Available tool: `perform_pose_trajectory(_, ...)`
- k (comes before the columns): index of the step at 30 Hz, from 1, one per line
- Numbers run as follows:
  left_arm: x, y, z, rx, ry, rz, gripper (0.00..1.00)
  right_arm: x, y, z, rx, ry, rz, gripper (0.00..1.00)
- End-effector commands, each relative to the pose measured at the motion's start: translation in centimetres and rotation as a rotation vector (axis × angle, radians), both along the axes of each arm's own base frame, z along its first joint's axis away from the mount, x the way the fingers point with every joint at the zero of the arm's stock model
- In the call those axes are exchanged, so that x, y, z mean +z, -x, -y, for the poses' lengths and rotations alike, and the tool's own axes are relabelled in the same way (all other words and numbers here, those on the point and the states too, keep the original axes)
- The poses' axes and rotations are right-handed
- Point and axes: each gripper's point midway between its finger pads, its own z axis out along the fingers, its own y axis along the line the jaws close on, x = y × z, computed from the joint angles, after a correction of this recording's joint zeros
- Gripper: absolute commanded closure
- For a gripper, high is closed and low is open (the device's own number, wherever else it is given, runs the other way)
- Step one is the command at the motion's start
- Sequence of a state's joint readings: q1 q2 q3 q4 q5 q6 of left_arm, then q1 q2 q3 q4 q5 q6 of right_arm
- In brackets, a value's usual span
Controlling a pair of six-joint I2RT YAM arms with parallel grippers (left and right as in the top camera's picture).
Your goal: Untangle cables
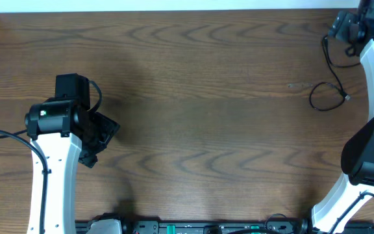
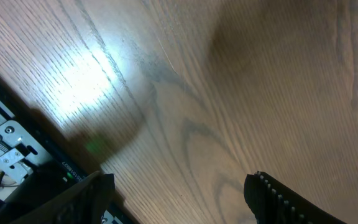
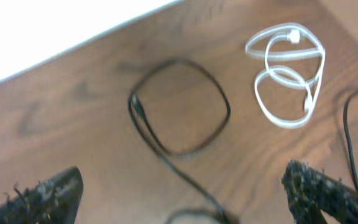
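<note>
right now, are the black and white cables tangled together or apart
Apart. The right wrist view shows the black cable in its own loop, the white cable coiled beside it, bare wood between them.

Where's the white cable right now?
Right wrist view, upper right: the white cable lies coiled, right of the black cable, apart from it.

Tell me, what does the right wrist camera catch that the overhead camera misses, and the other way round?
Right wrist only: the coiled white cable, lying apart from the black cable. Overhead only: the left arm and its pincer, far from both cords. Both: the wooden table and the looped black cable.
</note>
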State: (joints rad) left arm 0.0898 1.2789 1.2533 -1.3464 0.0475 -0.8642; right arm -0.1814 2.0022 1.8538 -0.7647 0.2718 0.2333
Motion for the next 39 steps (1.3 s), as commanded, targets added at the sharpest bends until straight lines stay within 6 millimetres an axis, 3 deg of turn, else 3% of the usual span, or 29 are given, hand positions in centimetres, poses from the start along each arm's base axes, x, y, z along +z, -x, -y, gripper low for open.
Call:
perform_pose_trajectory(1,0.0,0.3,-0.1,0.013,-0.001,-0.003,0.27,-3.4,2.2,-2.3,0.066,-0.123,-0.145,0.01)
perform_pose_trajectory(6,0.0,0.3,-0.1,0.013,-0.001,-0.003,0.27,-7.1,9.0,-7.6,0.142,-0.396,-0.432,0.01)
perform_pose_trajectory(9,0.0,0.3,-0.1,0.013,-0.001,-0.003,0.27,-8.6,10.9,-8.1,0.135,-0.420,-0.508,0.01)
perform_pose_trajectory(17,0.0,0.3,-0.1,0.012,-0.001,-0.004,0.27,-15.3,12.4,-6.7,0.098,-0.327,-0.536,0.02)
perform_pose_trajectory(19,0.0,0.3,-0.1,0.012,-0.001,-0.004,0.27,-16.5,12.1,-6.4,0.099,-0.312,-0.509,0.04)
perform_pose_trajectory(21,0.0,0.3,-0.1,0.012,-0.001,-0.004,0.27,-18.2,11.7,-6.4,0.122,-0.295,-0.466,0.17)
perform_pose_trajectory(25,0.0,0.3,-0.1,0.012,-0.001,-0.004,0.27,-19.7,12.0,-6.5,0.124,-0.290,-0.450,0.16)
perform_pose_trajectory(26,0.0,0.3,-0.1,0.013,-0.001,-0.004,0.27,-19.8,12.1,-6.5,0.124,-0.290,-0.451,0.20)
perform_pose_trajectory(27,0.0,0.3,-0.1,0.013,-0.001,-0.003,0.27,-20.1,12.3,-6.5,0.131,-0.286,-0.451,0.38)
perform_pose_trajectory(31,0.0,0.3,-0.1,0.012,-0.001,-0.004,0.27,-20.4,12.1,-5.9,0.138,-0.243,-0.443,0.67)
perform_pose_trajectory(33,0.0,0.3,-0.1,0.012,-0.001,-0.004,0.27,-20.2,11.5,-5.1,0.123,-0.202,-0.423,0.80)
perform_pose_trajectory(35,0.0,0.3,-0.1,0.012,-0.001,-0.004,0.27,-19.7,10.4,-4.4,0.114,-0.167,-0.380,0.99)
perform_pose_trajectory(39,0.0,0.4,-0.1,0.012,-0.001,-0.004,0.27,-17.7,7.8,-3.2,0.095,-0.130,-0.291,0.99)
